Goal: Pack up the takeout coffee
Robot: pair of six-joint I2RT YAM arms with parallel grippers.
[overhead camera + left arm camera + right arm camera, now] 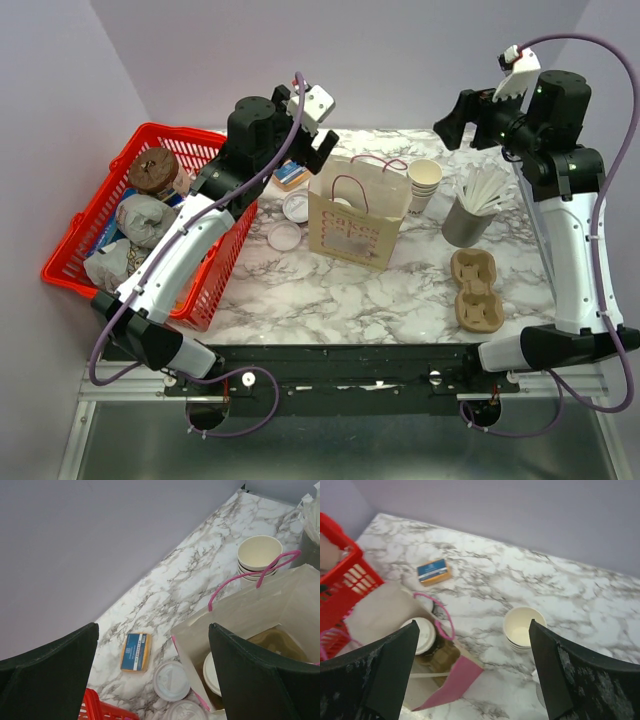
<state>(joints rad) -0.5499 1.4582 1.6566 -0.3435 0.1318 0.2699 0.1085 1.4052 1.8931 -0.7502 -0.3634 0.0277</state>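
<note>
Inside the cream paper bag (355,228), whose faint pink print seems to read "cakes", sits the white-lidded takeout coffee (421,634), while the left gripper (152,626) and right gripper (473,623) each gape fully wide, holding nothing.

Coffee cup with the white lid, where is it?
The right wrist view shows its lid inside the open paper bag, mid-table between the red basket on the left and the stacked cups.

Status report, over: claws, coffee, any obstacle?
Left claw open, right claw open. Coffee lidded, inside bag. No obstacle seen.
</note>
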